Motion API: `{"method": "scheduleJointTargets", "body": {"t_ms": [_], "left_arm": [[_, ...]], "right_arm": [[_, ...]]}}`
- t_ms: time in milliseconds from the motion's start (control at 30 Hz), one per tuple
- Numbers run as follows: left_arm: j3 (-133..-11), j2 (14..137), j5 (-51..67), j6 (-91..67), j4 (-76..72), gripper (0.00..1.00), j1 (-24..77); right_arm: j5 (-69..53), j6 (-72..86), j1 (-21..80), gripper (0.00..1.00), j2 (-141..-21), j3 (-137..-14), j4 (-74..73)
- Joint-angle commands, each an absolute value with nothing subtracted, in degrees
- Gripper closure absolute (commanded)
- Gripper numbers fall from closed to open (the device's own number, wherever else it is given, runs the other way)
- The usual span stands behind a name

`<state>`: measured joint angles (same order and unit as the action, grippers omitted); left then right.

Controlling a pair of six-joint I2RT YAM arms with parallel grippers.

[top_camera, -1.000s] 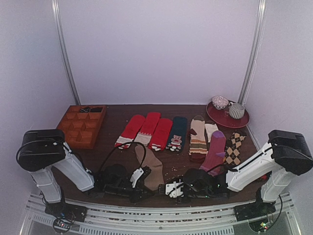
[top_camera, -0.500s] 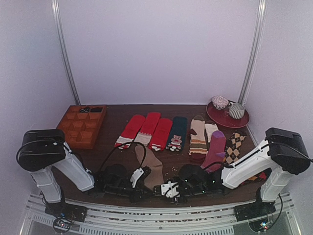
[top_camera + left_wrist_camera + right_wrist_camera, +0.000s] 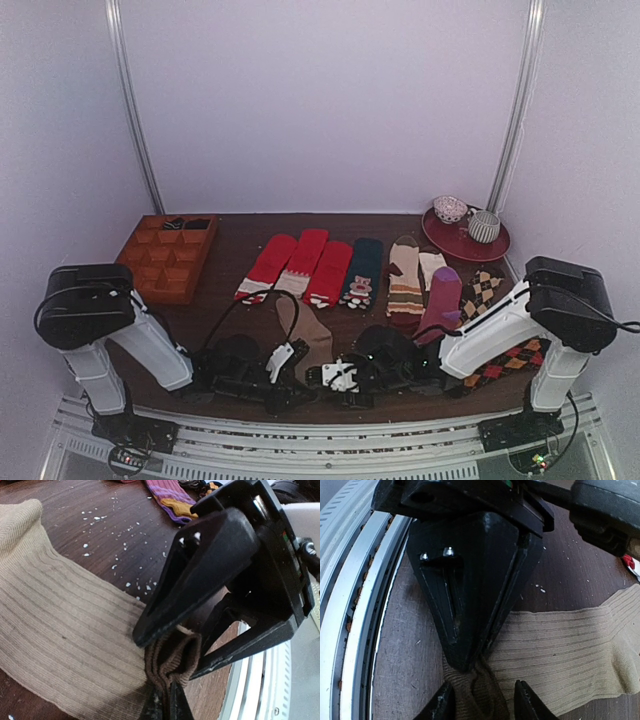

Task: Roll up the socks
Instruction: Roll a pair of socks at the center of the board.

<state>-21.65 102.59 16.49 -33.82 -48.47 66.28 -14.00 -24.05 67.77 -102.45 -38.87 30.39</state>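
Pictured: the tan socks (image 3: 65, 625) lay flat on the dark worktop (image 3: 125, 525), close to its near edge and between the two arms. Their long axis ran from a folded end at the front away toward the back of the worktop. The left fingers (image 3: 175, 707) were pressed together, pinching that fold. The right fingers (image 3: 440, 707) stood spread to either side of the same fold, and it could not be told whether they touched the knit. Both arms met at the near end, so the whole unrolled length stretched away from the fingers. Any roll would probably have to travel along that axis, away from the robot.

Behind the socks, a row of other socks (image 3: 330, 270) lay side by side across the middle of the worktop. At back left a wooden divided tray (image 3: 150, 270) held something dark in its rearmost compartments, too small to name. At back right a red plate (image 3: 460, 245) carried a patterned bowl (image 3: 449, 208) and a ribbed grey cup (image 3: 484, 227).
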Motion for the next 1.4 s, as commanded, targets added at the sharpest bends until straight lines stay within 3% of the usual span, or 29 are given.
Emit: {"method": "scheduleJointTargets", "body": {"t_ms": [0,233,467,800,1367], "left_arm": [[-16.6,107.2,20.7,-38.5,-28.1,1.0,66.8],[-13.0,108.0,27.9,-45.9,-32.0,1.0,66.9],[-16.1,108.0,28.6,-43.5,-23.8,1.0,66.8],[-16.4,110.8,27.9,-43.8,-23.5,1.0,66.8],[-16.4,110.6,27.8,-43.5,-23.5,1.0,66.8]], "right_arm": [[-13.4,-22.0,67.3,0.56,-97.5,-34.6,36.7],[-12.8,-26.2,68.3,0.54,-90.6,-30.4,39.0],[-15.3,-30.5,71.9,0.58,-94.2,-32.9,35.1],[-14.2,-31.3,77.6,0.6,-91.9,-32.0,30.4],[-7.6,-33.6,76.9,0.62,-99.9,-36.2,29.2]]}}
